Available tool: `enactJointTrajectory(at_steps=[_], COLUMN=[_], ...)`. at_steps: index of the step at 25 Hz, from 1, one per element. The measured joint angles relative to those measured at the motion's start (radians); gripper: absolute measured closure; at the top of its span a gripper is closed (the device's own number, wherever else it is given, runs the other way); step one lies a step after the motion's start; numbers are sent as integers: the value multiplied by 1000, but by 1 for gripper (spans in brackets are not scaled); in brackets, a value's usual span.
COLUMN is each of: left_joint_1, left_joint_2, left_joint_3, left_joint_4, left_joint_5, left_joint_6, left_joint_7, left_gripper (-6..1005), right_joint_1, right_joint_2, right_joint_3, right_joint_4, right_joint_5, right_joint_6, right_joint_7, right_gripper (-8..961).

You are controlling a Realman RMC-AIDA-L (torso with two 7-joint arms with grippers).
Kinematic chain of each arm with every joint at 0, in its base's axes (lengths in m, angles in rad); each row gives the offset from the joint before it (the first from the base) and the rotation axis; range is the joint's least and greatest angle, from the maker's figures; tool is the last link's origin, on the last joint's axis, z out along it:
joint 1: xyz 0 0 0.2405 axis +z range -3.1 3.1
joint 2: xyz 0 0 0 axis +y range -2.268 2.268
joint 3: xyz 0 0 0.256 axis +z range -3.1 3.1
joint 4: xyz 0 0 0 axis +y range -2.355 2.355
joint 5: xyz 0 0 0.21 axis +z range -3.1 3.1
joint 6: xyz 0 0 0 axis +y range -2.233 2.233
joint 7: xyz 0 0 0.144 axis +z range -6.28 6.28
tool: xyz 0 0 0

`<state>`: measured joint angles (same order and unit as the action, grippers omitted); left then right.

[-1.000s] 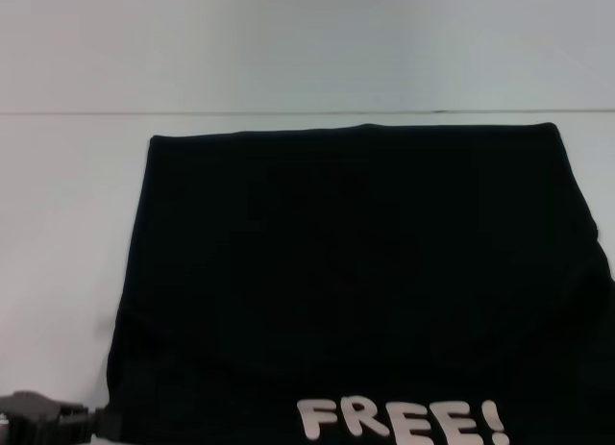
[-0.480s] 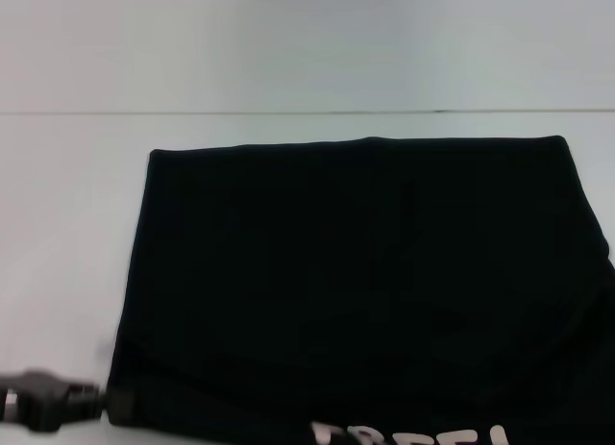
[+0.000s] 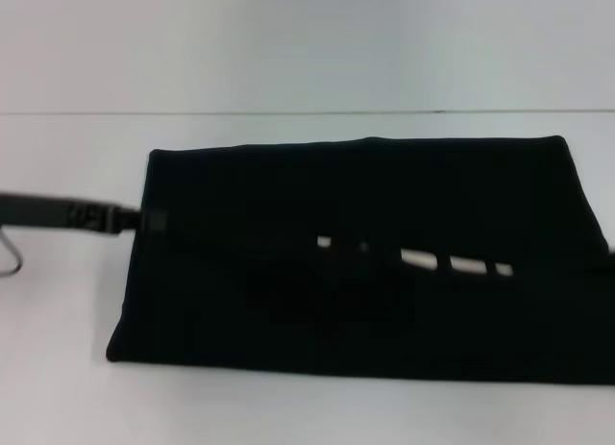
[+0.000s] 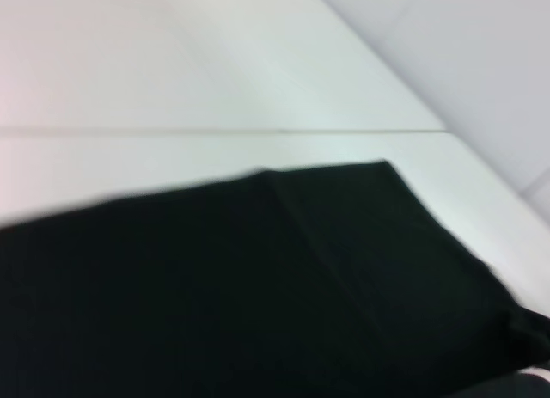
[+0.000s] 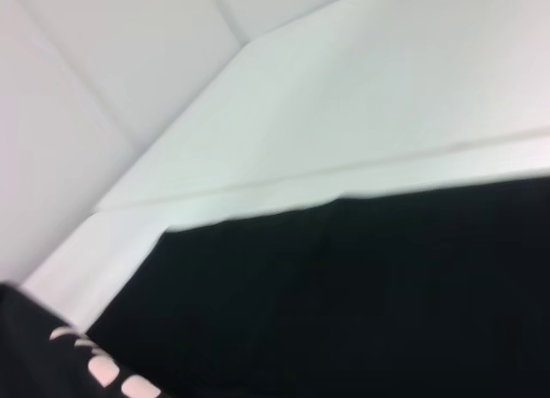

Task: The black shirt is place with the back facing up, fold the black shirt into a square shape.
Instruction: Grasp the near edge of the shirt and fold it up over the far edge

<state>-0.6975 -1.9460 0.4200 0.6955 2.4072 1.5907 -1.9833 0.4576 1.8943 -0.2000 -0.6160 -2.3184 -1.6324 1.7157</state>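
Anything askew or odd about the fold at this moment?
The black shirt is mid-fold: its near layer is lifted over, with the left gripper at its left edge. Only slivers of white lettering peek out along the raised edge. Nothing looks damaged.

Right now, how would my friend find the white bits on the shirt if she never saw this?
Look at the white table; the black shirt lies folded across its middle. Along a fold running across the shirt, toward the robot's right, peeks a short row of small white lettering. It is the only white mark on the otherwise plain black cloth.
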Motion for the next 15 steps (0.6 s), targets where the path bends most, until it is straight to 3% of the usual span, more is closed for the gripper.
enactJointTrajectory(at_steps=[8, 15], left_joint_1=[-79, -97], left_joint_2=[-9, -16], left_joint_3=[172, 206], left_joint_4=[-76, -127], left_joint_5=[2, 3], left_joint_6=[-373, -530], left_joint_7=[-82, -83], left_gripper=[964, 964], right_joint_1=[166, 283], right_joint_2=[17, 21], right_joint_3=[-79, -183], right_joint_4=[72, 200], right_joint_5=[-6, -5], right_joint_6=[338, 630], right_joint_7=[104, 134], right_gripper=[923, 924])
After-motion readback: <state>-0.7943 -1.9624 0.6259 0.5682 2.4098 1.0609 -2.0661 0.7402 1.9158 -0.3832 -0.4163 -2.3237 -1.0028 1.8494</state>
